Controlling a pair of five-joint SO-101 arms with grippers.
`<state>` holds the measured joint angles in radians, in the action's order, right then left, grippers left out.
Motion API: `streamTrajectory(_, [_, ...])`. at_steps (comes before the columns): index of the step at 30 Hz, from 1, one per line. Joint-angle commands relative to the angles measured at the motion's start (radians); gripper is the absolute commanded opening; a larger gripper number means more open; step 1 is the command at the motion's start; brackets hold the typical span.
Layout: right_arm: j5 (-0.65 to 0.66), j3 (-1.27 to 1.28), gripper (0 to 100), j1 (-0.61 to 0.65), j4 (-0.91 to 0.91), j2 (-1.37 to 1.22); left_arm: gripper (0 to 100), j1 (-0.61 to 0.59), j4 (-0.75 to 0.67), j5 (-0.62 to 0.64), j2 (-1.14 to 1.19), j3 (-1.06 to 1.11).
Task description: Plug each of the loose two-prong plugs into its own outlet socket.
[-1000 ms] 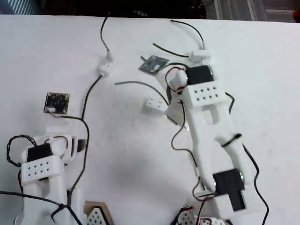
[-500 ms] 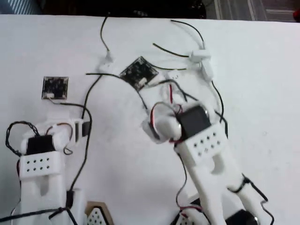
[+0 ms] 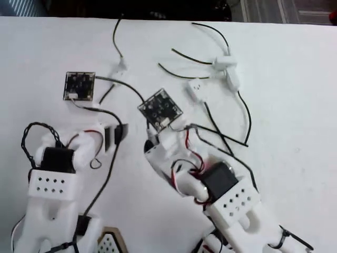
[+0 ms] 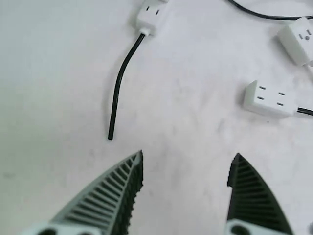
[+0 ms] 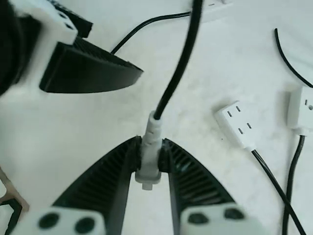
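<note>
Clamping tight, the right fingers (image 5: 110, 191) pinch the plug (image 5: 148, 149) squarely between them, while the left fingers (image 4: 120, 193) hang apart.

L gripper (image 4: 189, 164) spread open over white table (image 4: 58, 73), 3 outlet sockets beyond it.
Black ribbed fingers (image 4: 124, 188) stand well apart, table showing btwn them. Nearest socket (image 4: 270, 98) lies just past one fingertip, slots facing up. Second socket (image 4: 297, 40) sits near it, farther out, cut by the edge. Third socket (image 4: 152, 11) is well apart from both; its short black cable (image 4: 119, 83) curves back toward the gripper and ends loose on the table.
</note>
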<state>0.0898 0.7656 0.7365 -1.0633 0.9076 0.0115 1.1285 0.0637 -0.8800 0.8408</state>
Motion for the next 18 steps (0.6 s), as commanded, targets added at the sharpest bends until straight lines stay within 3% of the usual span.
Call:
streamTrajectory(1, [-0.009, 0.041, 1.7, 0.035, 0.077, 0.045, 28, 0.067, 0.006, 0.048, -0.027, -0.071])
streamTrajectory(11, [-0.028, 0.087, 1.7, 0.036, 0.171, -0.044, 28, 0.236, 0.080, 0.048, -0.197, -0.064])
streamTrajectory(14, [-0.028, 0.091, 1.7, 0.035, 0.188, -0.061, 28, 0.277, 0.061, -0.009, -0.262, -0.009])
streamTrajectory(18, [-0.028, 0.091, 1.7, 0.031, 0.185, -0.059, 28, 0.263, 0.025, -0.023, -0.278, 0.048])
